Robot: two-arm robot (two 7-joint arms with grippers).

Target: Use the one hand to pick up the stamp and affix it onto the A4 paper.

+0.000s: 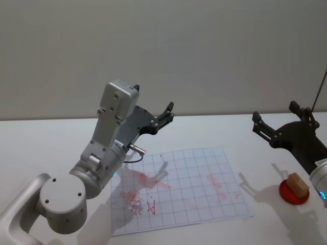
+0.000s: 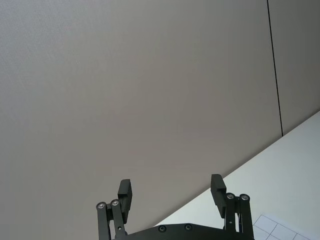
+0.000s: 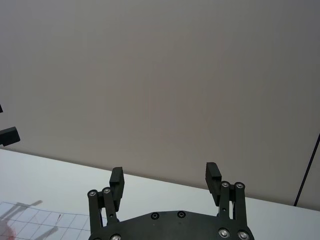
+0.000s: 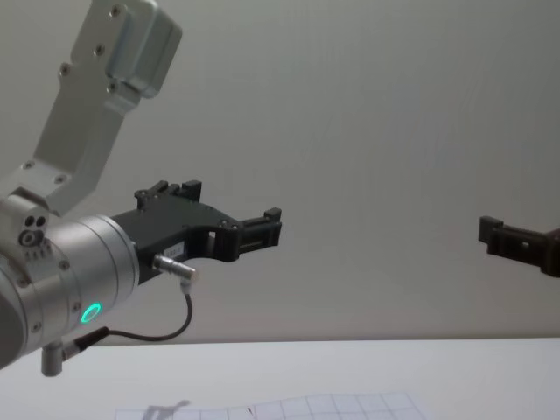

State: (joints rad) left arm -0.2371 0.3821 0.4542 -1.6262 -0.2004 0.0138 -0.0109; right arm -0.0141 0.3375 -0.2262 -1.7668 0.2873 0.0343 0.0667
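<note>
- The stamp (image 1: 298, 185), a small wooden block, stands in a round red dish (image 1: 285, 193) at the right of the white table (image 1: 51, 138); nothing else is in the dish.
- The A4 paper (image 1: 199, 168) lies flat mid-table, apart from the dish. Its grid is smudged with pink and red marks (image 1: 137, 201) (a few at the near left look like scrawled letters).
- The left gripper (image 1: 162, 118) hangs in the air over the paper's far left part, fingers (image 2: 125, 192) spread wide, holding nothing.
- The right gripper (image 1: 275, 113) is raised beyond the dish, its jaws likewise apart and empty.
</note>
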